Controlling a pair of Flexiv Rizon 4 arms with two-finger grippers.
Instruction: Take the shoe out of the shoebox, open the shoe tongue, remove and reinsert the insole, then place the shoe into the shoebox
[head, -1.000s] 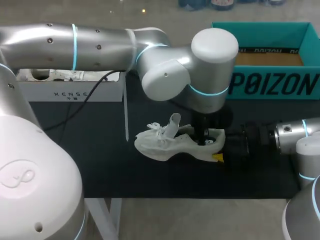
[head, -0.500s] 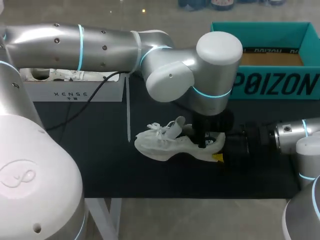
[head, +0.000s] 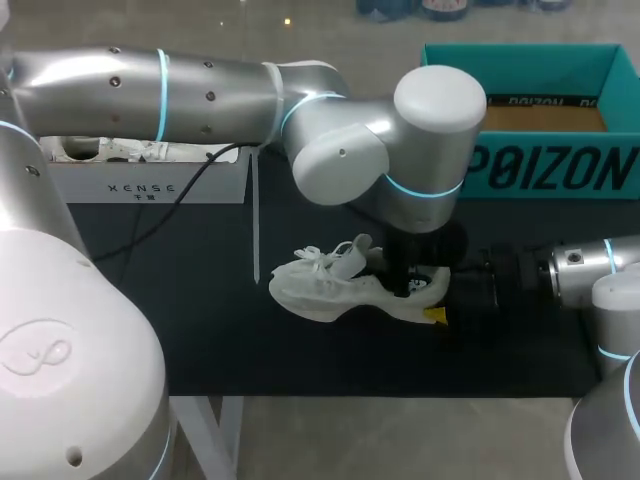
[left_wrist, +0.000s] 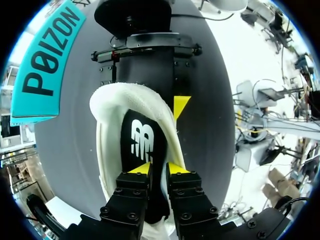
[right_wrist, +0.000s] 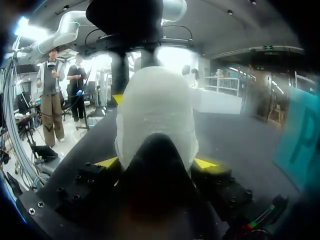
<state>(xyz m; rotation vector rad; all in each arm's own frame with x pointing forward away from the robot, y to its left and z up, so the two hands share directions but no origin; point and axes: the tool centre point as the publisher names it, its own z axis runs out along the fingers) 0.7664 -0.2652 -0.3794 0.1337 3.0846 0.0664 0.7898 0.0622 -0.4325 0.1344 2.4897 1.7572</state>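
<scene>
Black table (head: 200, 330) carries everything. L arm (head: 200, 95) comes in from the left side, crosses past the middle and bends down over the shoe's heel end. R arm (head: 590, 265) comes in low from the right, lying nearly level w/ the tabletop and pointing at the heel. Teal shoebox (head: 545, 165) stands open at the far right of the table, w/ no shoe seen in it. A white box (head: 150, 185) sits at the far left. White shoe (head: 320, 285) lies on the table in front of the shoebox and well apart from it, toe toward the white box, heel toward the R arm, tongue and laces sticking up. R gripper (right_wrist: 156, 163) clamps the heel, one yellow tip pressed on each side, so it's gripping the shoe. L gripper (left_wrist: 158, 168) reaches down into the shoe's opening, tips nearly together w/ only a thin gap, pinching the black insole (left_wrist: 142, 140), which lies inside the shoe w/ its white logo facing up.
</scene>
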